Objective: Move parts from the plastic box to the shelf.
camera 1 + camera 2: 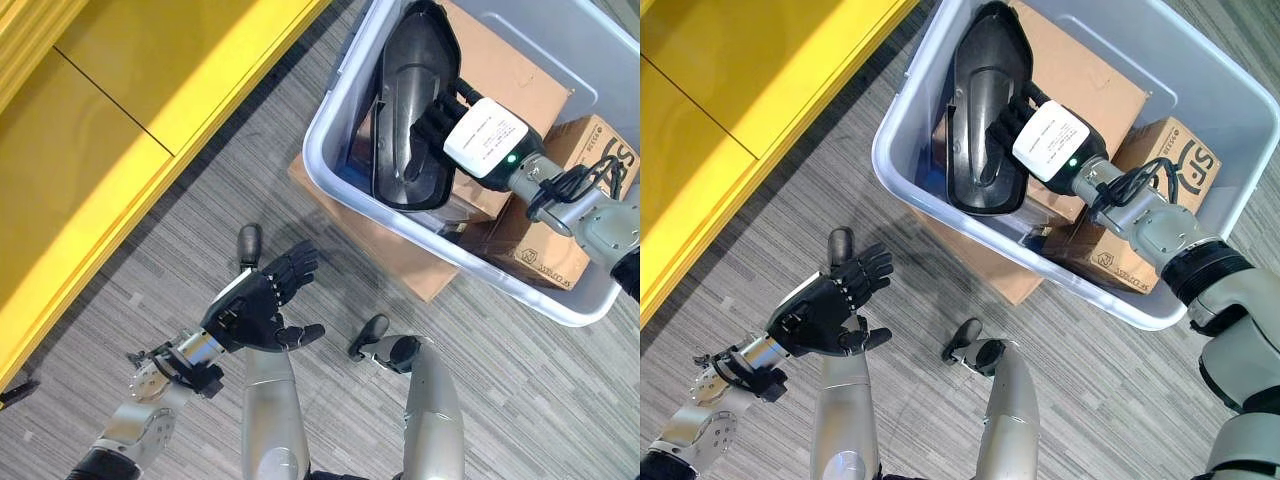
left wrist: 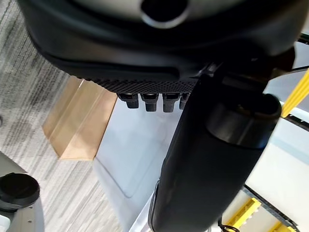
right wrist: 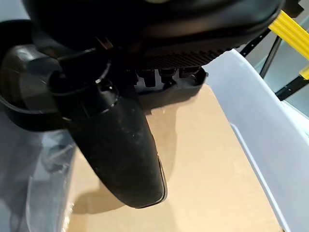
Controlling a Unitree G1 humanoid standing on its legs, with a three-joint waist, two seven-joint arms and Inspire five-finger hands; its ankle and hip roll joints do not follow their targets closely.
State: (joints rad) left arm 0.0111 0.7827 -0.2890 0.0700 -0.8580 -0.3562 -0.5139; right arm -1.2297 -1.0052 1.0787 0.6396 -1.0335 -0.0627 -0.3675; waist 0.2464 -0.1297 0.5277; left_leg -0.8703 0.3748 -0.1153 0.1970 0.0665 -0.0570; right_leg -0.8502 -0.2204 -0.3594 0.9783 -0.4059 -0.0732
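Note:
A grey plastic box (image 1: pixel 330 170) stands on the floor at the upper right. A long black moulded part (image 1: pixel 405 110) leans inside it against the near wall. My right hand (image 1: pixel 1050 140) reaches into the box, and its fingers (image 1: pixel 432 112) curl over the part's rim, not yet shut on it. The right wrist view shows the thumb (image 3: pixel 120 154) in front of the part's dark edge (image 3: pixel 24 92). My left hand (image 1: pixel 255 305) hovers open and palm sideways above the carpet, short of the box and holding nothing. The yellow shelf (image 1: pixel 90 150) runs along the left.
Two cardboard boxes (image 1: pixel 510 75) (image 1: pixel 560 240) lie in the plastic box beside and under the part. A flat cardboard sheet (image 1: pixel 400 250) sticks out from beneath the box. Grey striped carpet lies between shelf and box.

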